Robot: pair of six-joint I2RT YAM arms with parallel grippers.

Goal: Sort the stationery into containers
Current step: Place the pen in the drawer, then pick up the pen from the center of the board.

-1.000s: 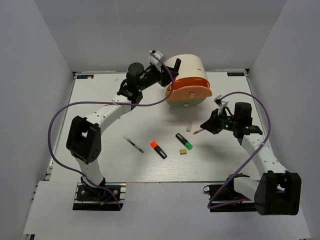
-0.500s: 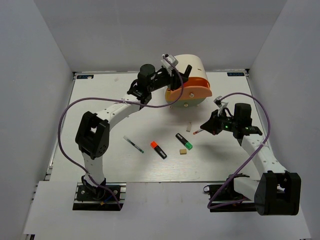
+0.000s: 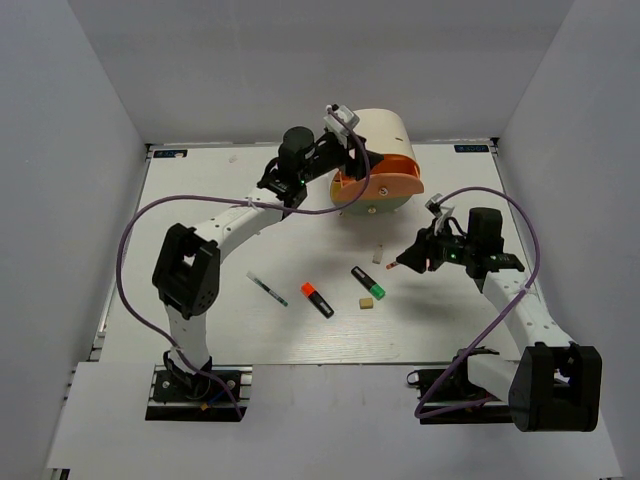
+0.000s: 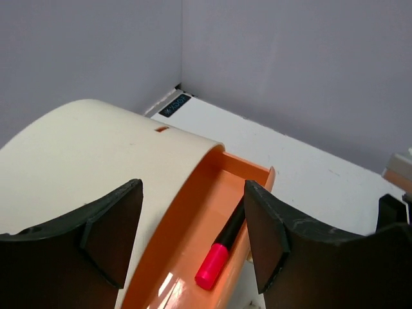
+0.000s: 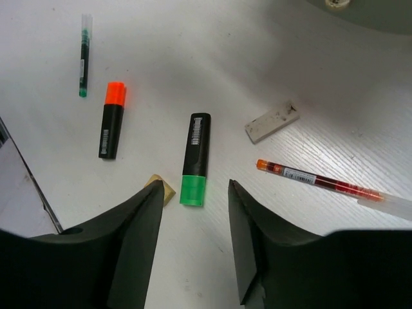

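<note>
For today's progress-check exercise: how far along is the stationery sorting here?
Done: pink highlighter lies in the open orange drawer. In hand: nothing; left gripper and right gripper open. Left on the table: green highlighter, orange highlighter, green pen, red pen, white eraser, tan eraser.

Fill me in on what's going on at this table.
Stationery is being sorted into a drum-shaped organiser. The left gripper hangs open above its pulled-out orange drawer, where a pink highlighter lies. The right gripper is open and empty above the table, over a green highlighter. An orange highlighter, a red pen, a green pen, a white eraser and a tan eraser lie loose.
</note>
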